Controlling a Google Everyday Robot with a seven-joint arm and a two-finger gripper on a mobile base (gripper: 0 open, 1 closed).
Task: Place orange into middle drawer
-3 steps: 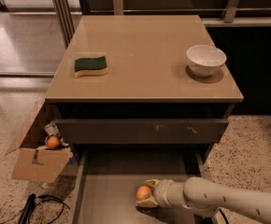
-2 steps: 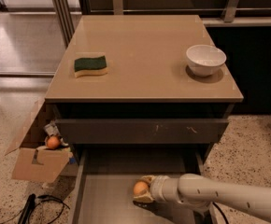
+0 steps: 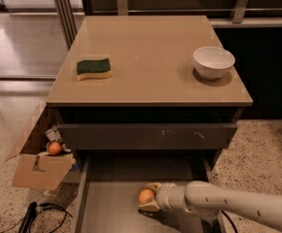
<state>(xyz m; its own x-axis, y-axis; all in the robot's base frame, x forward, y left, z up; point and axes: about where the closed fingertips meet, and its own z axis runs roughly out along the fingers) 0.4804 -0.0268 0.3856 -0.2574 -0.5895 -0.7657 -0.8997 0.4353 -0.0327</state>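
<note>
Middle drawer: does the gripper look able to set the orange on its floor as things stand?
Probably yes. The middle drawer is pulled out and open from above, and the gripper, opening to let go of the orange, hangs over its bare floor; nothing lies between them.

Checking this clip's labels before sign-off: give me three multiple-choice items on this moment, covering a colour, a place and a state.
1. The bowl's colour? A white B blue C black
2. Where is the orange? A in the bowl B at the gripper, inside the middle drawer C nowhere in view
3. The middle drawer is: A shut B missing C pulled open
Answers: 1 A, it looks white; 2 B, the gripper is letting go of it within the drawer walls; 3 C, its floor shows.
</note>
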